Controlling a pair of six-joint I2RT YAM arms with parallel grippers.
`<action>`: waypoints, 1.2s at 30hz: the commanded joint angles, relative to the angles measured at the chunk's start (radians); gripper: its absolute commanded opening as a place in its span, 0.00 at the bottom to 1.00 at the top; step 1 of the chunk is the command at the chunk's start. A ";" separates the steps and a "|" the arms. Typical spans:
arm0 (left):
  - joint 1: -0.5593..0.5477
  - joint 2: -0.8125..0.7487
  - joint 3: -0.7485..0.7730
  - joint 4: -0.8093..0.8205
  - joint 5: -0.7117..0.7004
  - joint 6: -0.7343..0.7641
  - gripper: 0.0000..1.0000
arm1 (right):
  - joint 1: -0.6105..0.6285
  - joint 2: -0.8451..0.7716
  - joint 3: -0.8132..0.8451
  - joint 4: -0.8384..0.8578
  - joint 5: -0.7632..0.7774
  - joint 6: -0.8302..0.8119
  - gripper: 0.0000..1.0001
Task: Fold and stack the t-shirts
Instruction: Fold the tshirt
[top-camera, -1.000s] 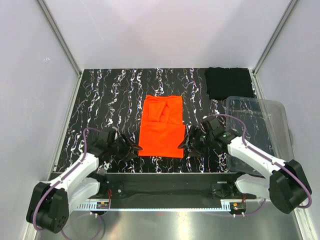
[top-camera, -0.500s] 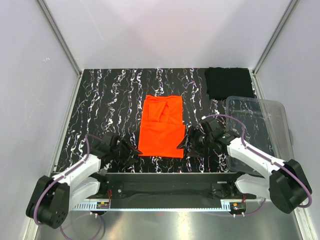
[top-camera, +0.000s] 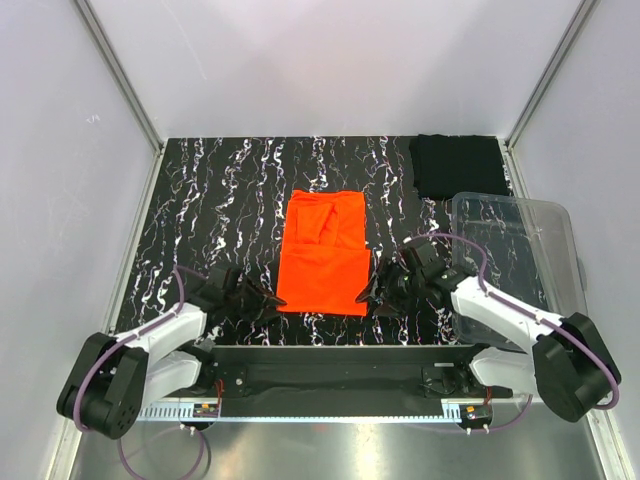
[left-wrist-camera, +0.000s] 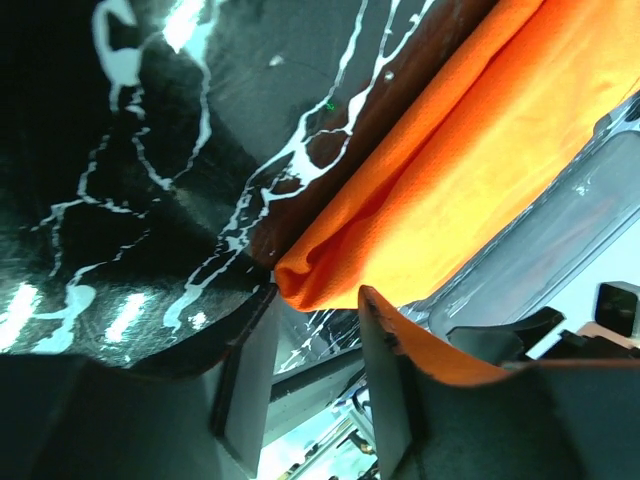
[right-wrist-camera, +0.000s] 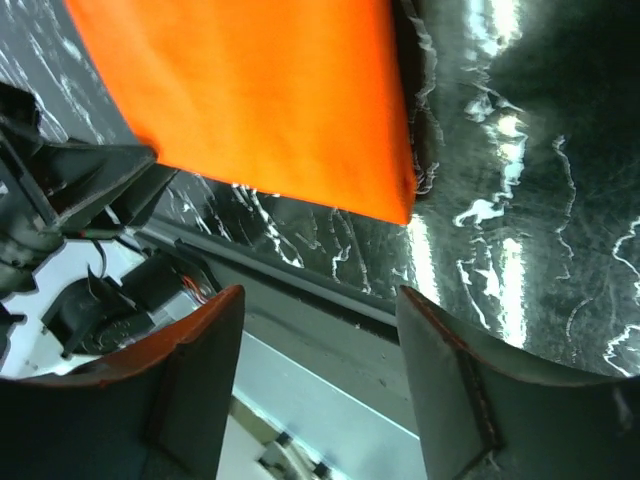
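Note:
The orange-red t-shirt (top-camera: 322, 252) lies folded in a rectangle at the middle of the table. The black t-shirt (top-camera: 458, 166) sits folded at the back right corner. My left gripper (top-camera: 268, 298) is low at the orange shirt's near left corner. In the left wrist view that corner (left-wrist-camera: 300, 290) lies right at the tips of the fingers (left-wrist-camera: 385, 360), with a gap still between the jaws. My right gripper (top-camera: 368, 295) stands open just off the near right corner (right-wrist-camera: 400, 205), and nothing is between its fingers (right-wrist-camera: 440, 370).
A clear plastic bin (top-camera: 515, 260) stands at the right, close behind my right arm. The table's near edge and the black mounting rail (top-camera: 330, 360) run just below both grippers. Grey walls close in the left and right sides.
My left jaws have narrowed and the gripper has slid a little toward the shirt's near left corner. The right jaws have narrowed slightly. Both shirts lie as before.

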 joint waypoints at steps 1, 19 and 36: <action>-0.003 -0.008 -0.030 -0.006 -0.073 -0.005 0.41 | 0.012 -0.039 -0.097 0.089 0.036 0.152 0.68; -0.004 0.078 -0.024 0.076 -0.069 0.013 0.32 | 0.099 0.055 -0.230 0.338 0.204 0.459 0.61; -0.004 0.107 -0.024 0.094 -0.052 0.036 0.23 | 0.099 0.171 -0.248 0.394 0.277 0.530 0.43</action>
